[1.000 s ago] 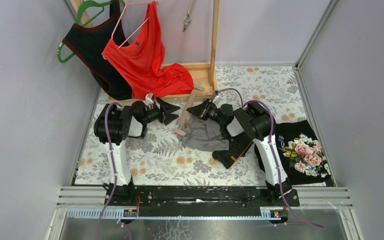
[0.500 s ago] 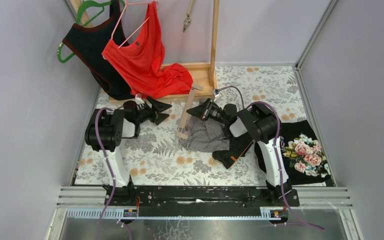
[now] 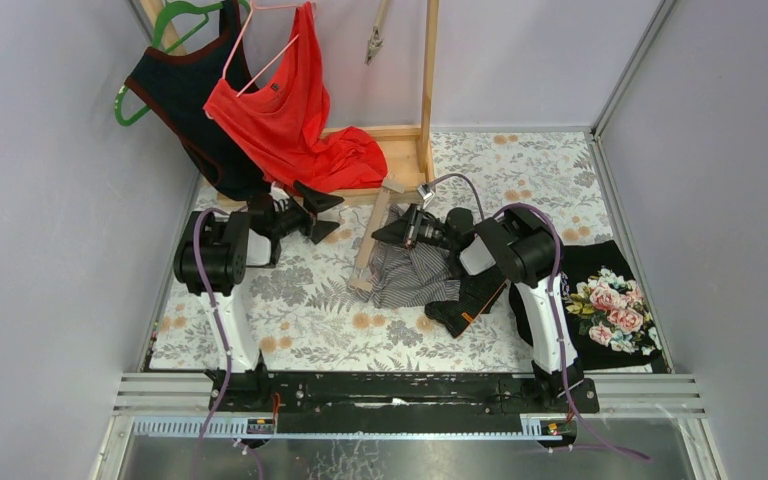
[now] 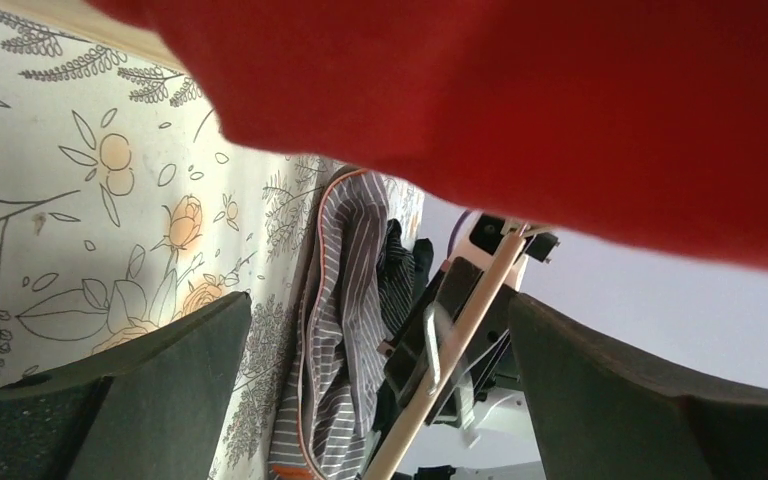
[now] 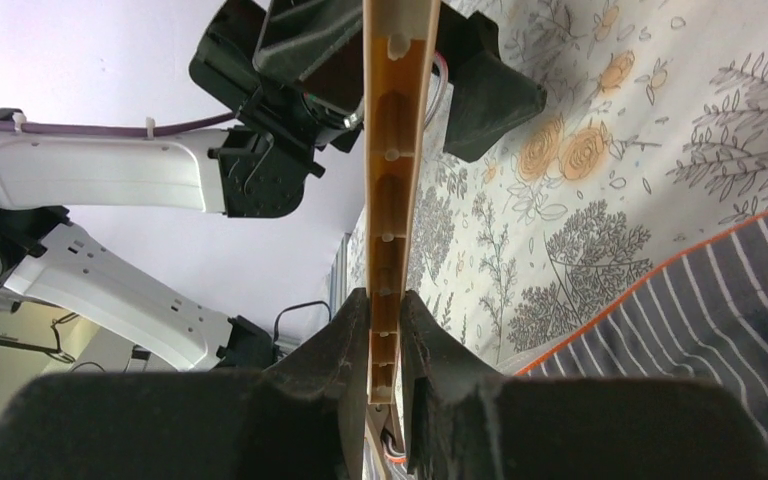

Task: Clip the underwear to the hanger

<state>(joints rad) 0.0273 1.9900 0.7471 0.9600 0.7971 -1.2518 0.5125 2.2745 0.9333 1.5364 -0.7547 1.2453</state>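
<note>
The hanger is a tan bar held slanted in the air over the floral table cloth and the underwear, a grey striped pair with orange trim. My right gripper is shut on the bar from the right. In the right wrist view the ribbed hanger runs straight up between the right gripper's pads, with the underwear at lower right. My left gripper stands wide open, left of the hanger and apart from it. The left wrist view shows the left gripper holding nothing, with the hanger and underwear beyond.
A wooden rack stands at the back, with a red top and a dark tank top hanging on it. The red top's hem drapes just above my left gripper. A black floral garment lies at the right, and another dark garment lies by the right arm.
My left gripper has opened wide and drawn back up and to the left, away from the hanger. The right gripper has shifted the hanger slightly toward the near side.
</note>
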